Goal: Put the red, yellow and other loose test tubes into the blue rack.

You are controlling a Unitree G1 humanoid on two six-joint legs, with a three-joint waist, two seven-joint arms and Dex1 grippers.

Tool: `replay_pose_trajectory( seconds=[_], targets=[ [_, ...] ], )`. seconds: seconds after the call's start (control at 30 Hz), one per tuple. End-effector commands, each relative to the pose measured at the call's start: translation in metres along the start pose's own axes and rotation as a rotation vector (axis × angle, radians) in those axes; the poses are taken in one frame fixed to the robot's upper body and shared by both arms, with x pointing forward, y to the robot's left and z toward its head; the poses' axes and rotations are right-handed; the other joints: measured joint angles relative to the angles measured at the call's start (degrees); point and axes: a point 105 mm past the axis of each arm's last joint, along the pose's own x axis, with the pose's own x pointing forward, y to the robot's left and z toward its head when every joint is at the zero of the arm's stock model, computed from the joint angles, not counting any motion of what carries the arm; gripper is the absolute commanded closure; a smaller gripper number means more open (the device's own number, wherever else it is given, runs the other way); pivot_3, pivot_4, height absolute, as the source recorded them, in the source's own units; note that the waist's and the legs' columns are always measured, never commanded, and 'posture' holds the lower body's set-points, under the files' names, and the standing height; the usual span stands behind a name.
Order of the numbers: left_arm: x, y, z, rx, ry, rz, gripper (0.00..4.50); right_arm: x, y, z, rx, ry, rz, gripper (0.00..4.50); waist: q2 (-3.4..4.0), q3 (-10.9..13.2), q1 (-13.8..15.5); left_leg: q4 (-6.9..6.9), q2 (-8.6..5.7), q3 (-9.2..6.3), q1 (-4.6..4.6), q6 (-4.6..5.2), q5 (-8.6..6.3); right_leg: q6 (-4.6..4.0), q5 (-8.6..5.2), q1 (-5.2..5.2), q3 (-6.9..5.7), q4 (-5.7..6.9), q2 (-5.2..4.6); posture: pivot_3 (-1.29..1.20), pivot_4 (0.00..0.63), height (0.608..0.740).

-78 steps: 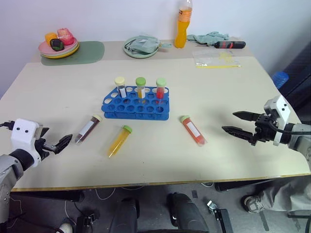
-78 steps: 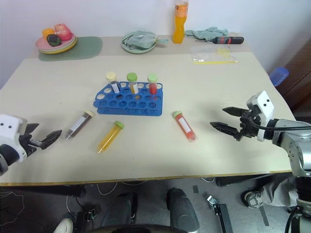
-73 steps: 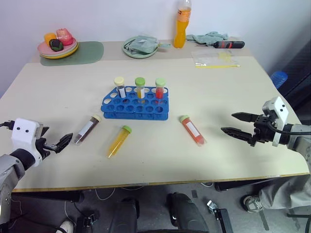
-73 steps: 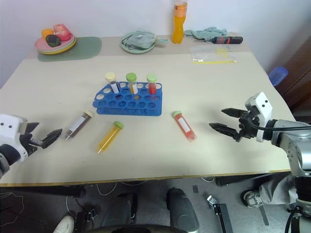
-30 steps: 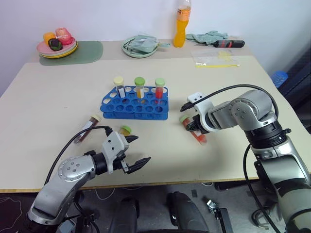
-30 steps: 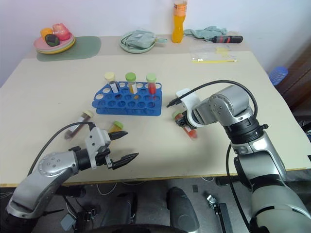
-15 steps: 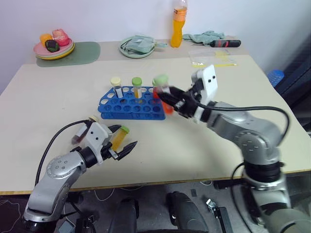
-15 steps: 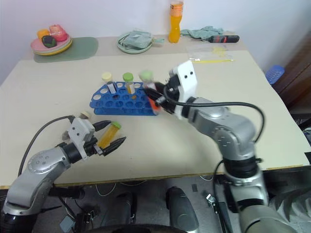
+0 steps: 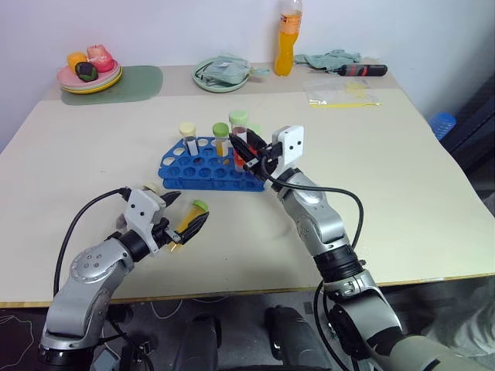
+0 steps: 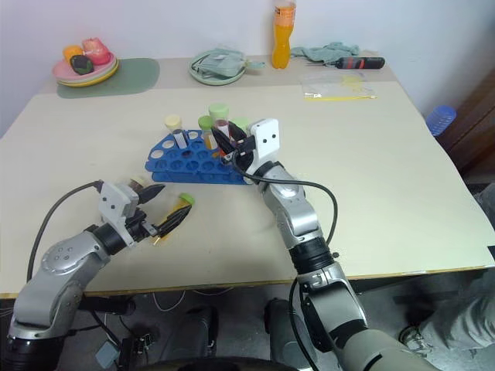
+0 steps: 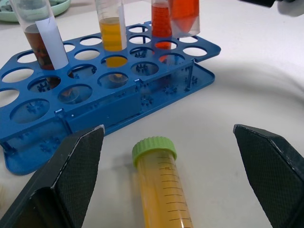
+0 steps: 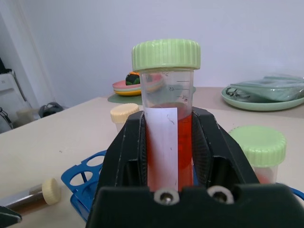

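The blue rack point(image 9: 203, 167) stands mid-table with three upright tubes in its back row. My right gripper point(image 9: 241, 147) is shut on a red tube with a green cap point(image 12: 166, 118), held upright just above the rack's right end point(image 11: 202, 47). The yellow tube with a green cap point(image 11: 161, 190) lies on the table in front of the rack. My left gripper point(image 9: 188, 212) is open and straddles it, one finger point(image 11: 71, 175) on each side, apart from it. A brown tube with a cream cap point(image 12: 47, 191) lies left of the rack, partly hidden behind my left wrist.
Along the far edge are a plate of fruit point(image 9: 91, 73) on a green mat, a green plate with a cloth point(image 9: 224, 74), an orange bottle point(image 9: 288, 35), a screwdriver point(image 9: 363, 70) and a plastic bag point(image 9: 344, 93). The table's right half is bare.
My right gripper lifted the red tube off the table, swung it left and turned it upright over the rack. My left gripper moved in around the yellow tube.
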Motion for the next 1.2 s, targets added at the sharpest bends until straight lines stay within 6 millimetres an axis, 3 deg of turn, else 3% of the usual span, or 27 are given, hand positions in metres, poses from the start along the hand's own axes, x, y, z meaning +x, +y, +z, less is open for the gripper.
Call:
replay_pose_trajectory(
  seconds=[0.03,0.47,1.2],
  targets=[
    [-0.003,0.0,0.014,0.032,-0.042,0.002,0.0,-0.003,-0.002,0.004,-0.023,-0.036,-0.003,3.7,0.0,0.0,0.02,0.0,0.0,0.0,0.0,0.0,0.0,0.0,0.0,0.0,0.0,0.0,0.0,0.0,0.15,0.74],
    [0.0,0.0,0.017,0.039,-0.048,-0.012,0.0,-0.013,-0.019,-0.011,-0.044,0.008,-0.064,3.7,0.0,0.0,0.05,0.0,0.0,0.0,0.01,0.0,0.0,0.0,0.0,0.0,0.0,0.03,0.0,0.0,0.15,0.74],
    [-0.003,0.002,0.019,0.048,-0.039,-0.001,0.0,-0.012,-0.012,-0.026,-0.053,-0.027,-0.054,3.7,0.0,-0.01,-0.17,0.02,-0.01,0.0,0.09,-0.01,0.01,-0.01,0.0,0.0,0.02,0.17,0.02,0.0,0.15,0.74]
  ],
)
